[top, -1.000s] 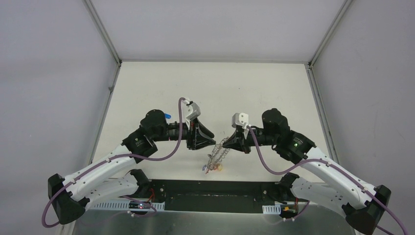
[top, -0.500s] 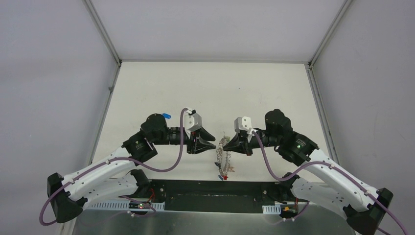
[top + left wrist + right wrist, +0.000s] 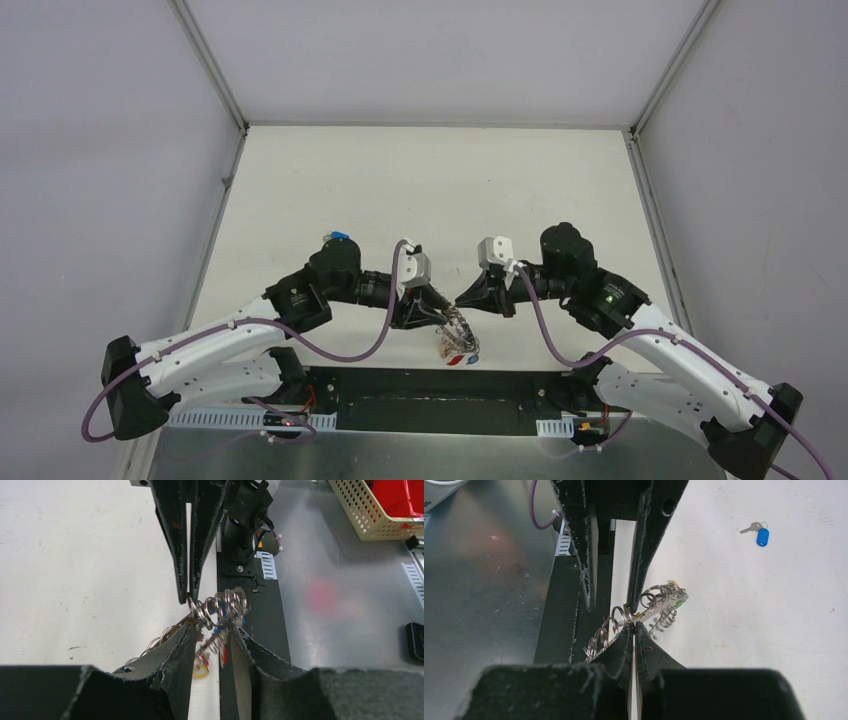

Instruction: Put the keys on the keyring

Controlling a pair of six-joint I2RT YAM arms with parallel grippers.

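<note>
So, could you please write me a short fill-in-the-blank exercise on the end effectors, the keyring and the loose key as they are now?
1. The right end effector is ____ on a loop of the keyring.
2. The left end effector is ____, with its fingers on either side of the keyring.
3. The loose key lying on the table has a ____ tag.
Missing words: shut; open; blue.
</note>
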